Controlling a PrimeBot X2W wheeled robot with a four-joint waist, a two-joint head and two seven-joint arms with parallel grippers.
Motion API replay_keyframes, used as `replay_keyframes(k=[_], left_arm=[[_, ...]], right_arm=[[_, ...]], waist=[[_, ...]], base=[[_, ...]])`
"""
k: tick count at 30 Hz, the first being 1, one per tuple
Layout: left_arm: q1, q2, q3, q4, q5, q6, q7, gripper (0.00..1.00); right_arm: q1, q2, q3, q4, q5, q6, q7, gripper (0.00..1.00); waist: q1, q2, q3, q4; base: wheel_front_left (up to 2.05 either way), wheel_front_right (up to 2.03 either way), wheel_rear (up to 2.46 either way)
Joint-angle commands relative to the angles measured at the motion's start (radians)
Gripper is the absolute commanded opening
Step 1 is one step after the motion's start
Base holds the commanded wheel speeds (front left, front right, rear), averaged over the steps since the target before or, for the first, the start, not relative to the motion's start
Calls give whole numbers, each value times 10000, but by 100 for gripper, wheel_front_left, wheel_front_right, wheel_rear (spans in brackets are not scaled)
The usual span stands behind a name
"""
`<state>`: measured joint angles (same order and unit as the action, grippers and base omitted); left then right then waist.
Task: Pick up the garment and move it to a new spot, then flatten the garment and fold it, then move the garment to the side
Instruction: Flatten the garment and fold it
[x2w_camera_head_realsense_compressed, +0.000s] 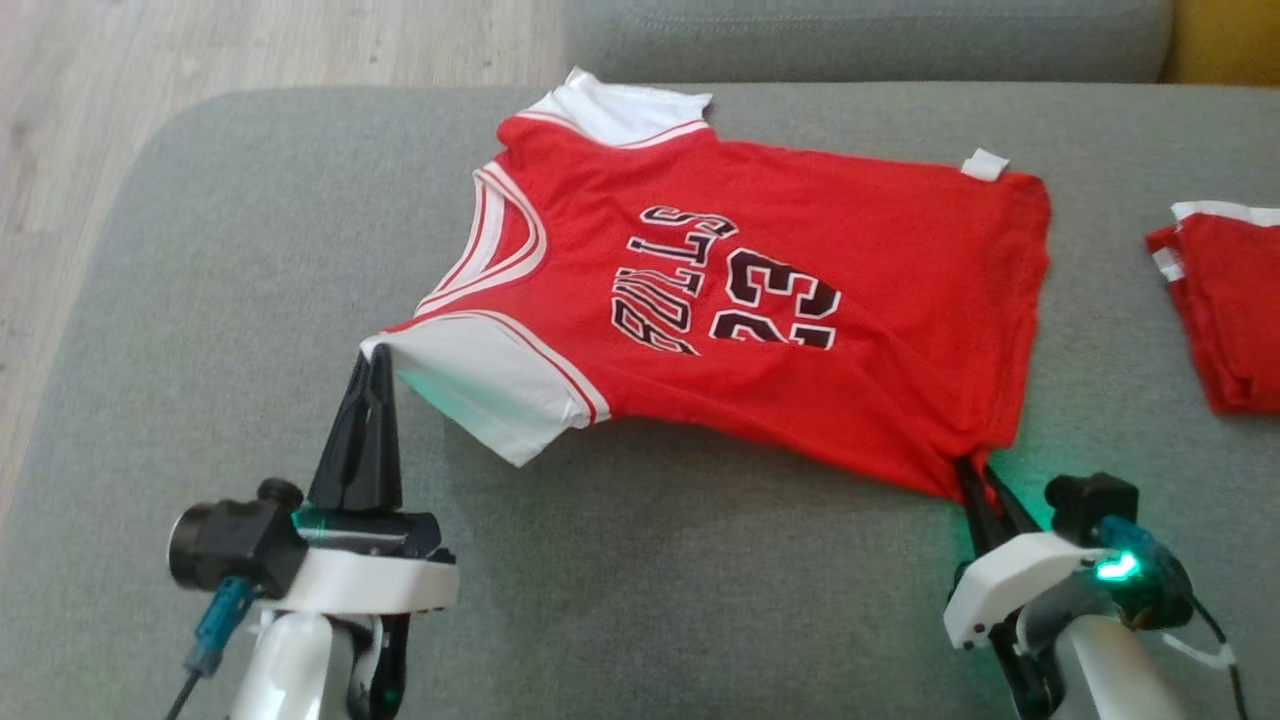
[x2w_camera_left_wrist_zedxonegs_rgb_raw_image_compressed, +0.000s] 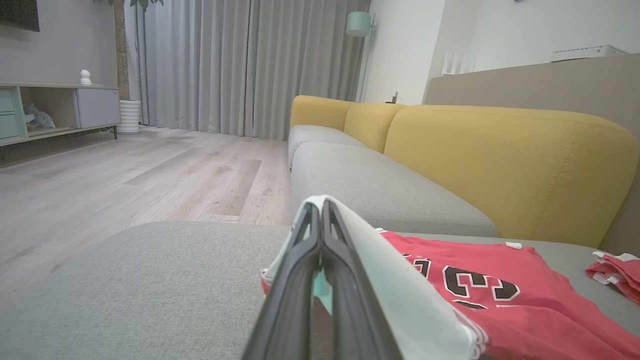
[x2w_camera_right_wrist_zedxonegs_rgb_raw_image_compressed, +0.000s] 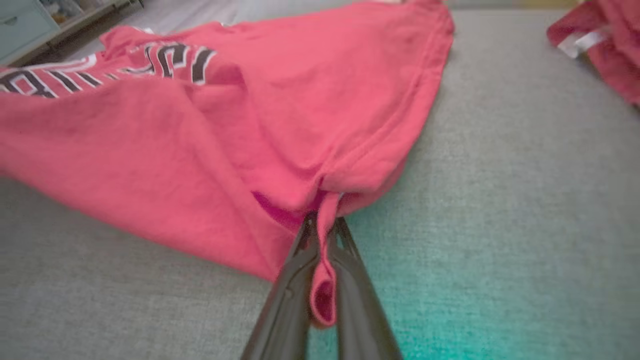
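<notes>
Red and white, the jersey (x2w_camera_head_realsense_compressed: 800, 250) is spread on the grey cushion (x2w_camera_head_realsense_compressed: 180, 300) in the head view. Its white sleeve (x2w_camera_head_realsense_compressed: 490, 385) is pinched by the left gripper (x2w_camera_head_realsense_compressed: 372, 362) and its hem corner (x2w_camera_head_realsense_compressed: 940, 462) is clamped by the right gripper (x2w_camera_head_realsense_compressed: 972, 478). A second red garment (x2w_camera_head_realsense_compressed: 1225, 320) is laid apart at the right. In the left wrist view, the sleeve's white edge is clenched between closed jaws. In the right wrist view, a fold of red hem is squeezed between closed jaws.
</notes>
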<state>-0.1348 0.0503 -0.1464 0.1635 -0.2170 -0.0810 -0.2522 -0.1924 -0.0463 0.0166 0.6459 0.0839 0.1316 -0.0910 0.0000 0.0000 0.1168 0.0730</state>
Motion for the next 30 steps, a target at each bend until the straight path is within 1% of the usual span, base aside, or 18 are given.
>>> replay_keyframes(k=[1,4,6,10,14,19,23,24,27,30], left_arm=[[-180,8,467,-209,91,-45,-95,0],[-212,4,587,-206,-68,-91,-95,0],[-282,3,710,-263,-534,-126,-95,0],[-696,1,843,-361,-683,-219,-95,0],[-1423,22,1014,-555,-912,-308,-95,0],[-2600,52,1386,-1279,-1646,-365,-22,0],[-3377,75,1754,-2340,-2292,-322,361,0],[-3377,75,1754,-2340,-2292,-322,361,0],[-3705,82,2067,-3206,-2859,-175,859,0],[-3949,206,2276,-3842,-3276,-7,1507,0]], right_arm=[[-72,-39,190,-437,121,-9,-319,0],[-120,-39,300,-1049,546,-9,-689,0],[-210,-39,325,-1539,934,-9,-800,0],[-550,-39,261,-2755,983,-9,-817,0],[-1062,-94,344,-3986,669,-9,-382,0],[-1837,-654,595,-5511,891,-9,187,0],[-2281,-1086,652,-6668,1280,-9,628,0],[-2281,-1086,652,-6668,1280,-9,628,0],[-2406,-1260,591,-7405,1477,-9,1142,0],[-2473,-1272,428,-7931,1688,-9,1723,0]], waist=[[0,0,-185,-104],[0,0,-401,-217],[0,0,-562,-294],[0,0,-939,-408],[0,0,-1332,-537],[0,0,-1577,-631],[0,0,-1651,-683],[0,0,-1651,-683],[0,0,-1615,-742],[0,0,-1430,-774]], base=[[0,0,0],[0,0,0],[0,0,0],[0,0,0],[0,0,0],[0,0,0],[0,0,0],[0,0,0],[0,0,0],[0,0,0]])
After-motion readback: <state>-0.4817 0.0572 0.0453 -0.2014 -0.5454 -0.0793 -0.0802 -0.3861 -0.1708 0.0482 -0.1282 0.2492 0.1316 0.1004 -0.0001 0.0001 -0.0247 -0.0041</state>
